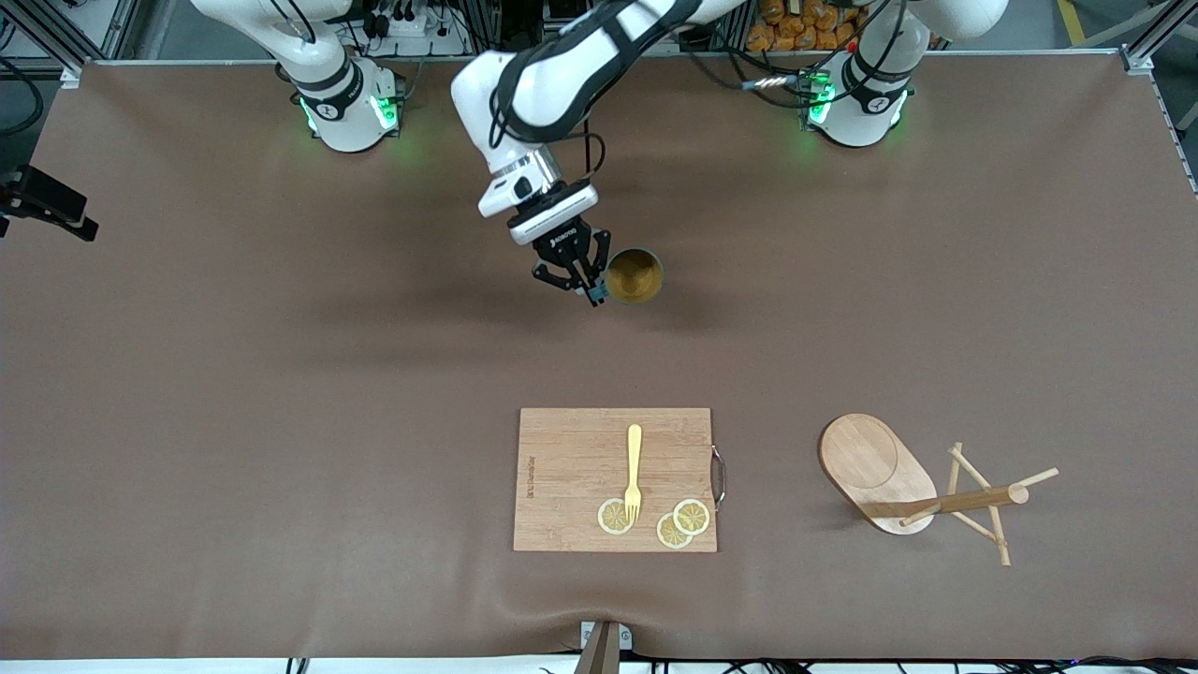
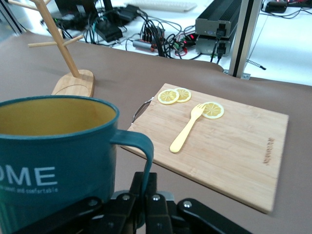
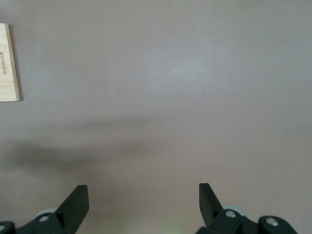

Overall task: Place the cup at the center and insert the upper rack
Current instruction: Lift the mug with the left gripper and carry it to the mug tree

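Teal-green cup (image 1: 635,275) with tan inside, handle pinched in the left gripper (image 1: 586,282), at mid-bench, farther from the front camera than the cutting board (image 1: 571,487). Left wrist view shows white lettering on the cup's side; front view doesn't. Upper rack (image 1: 913,487) sits toward the left arm's end. Fork (image 1: 634,471) and lemon slices (image 1: 680,522) lie on the board. Right gripper (image 3: 144,204) spread wide over bare bench (image 1: 234,374), waiting.

Glossy teal cup (image 2: 53,161), light wooden upper rack (image 1: 898,482), grained wooden cutting board (image 1: 571,468), matt brown table cover (image 1: 281,393)
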`<control>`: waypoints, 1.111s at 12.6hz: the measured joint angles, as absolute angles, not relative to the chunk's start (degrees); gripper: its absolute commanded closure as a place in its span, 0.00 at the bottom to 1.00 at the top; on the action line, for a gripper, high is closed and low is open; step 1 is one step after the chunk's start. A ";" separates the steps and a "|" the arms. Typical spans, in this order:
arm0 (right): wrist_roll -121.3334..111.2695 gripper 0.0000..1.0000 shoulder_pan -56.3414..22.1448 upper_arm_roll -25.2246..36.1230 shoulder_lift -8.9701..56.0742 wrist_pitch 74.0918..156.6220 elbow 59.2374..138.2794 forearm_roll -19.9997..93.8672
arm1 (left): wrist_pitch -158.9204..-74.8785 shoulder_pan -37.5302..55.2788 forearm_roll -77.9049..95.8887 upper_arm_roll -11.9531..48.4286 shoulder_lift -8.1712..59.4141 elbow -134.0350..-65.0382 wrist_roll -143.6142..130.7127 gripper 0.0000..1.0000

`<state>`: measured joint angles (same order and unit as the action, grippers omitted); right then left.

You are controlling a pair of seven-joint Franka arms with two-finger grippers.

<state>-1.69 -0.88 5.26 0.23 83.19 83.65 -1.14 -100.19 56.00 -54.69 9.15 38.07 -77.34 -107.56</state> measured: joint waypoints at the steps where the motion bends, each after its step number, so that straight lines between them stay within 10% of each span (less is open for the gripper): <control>1: -1.69 0.00 -0.88 5.26 0.23 83.19 83.65 -1.14 | -100.51 54.67 -50.85 9.11 35.80 -77.33 -103.95 1.00; 14: -1.69 0.00 -0.97 5.29 0.23 83.17 83.61 -1.14 | -101.27 25.41 -8.59 8.87 18.97 -77.84 -63.84 1.00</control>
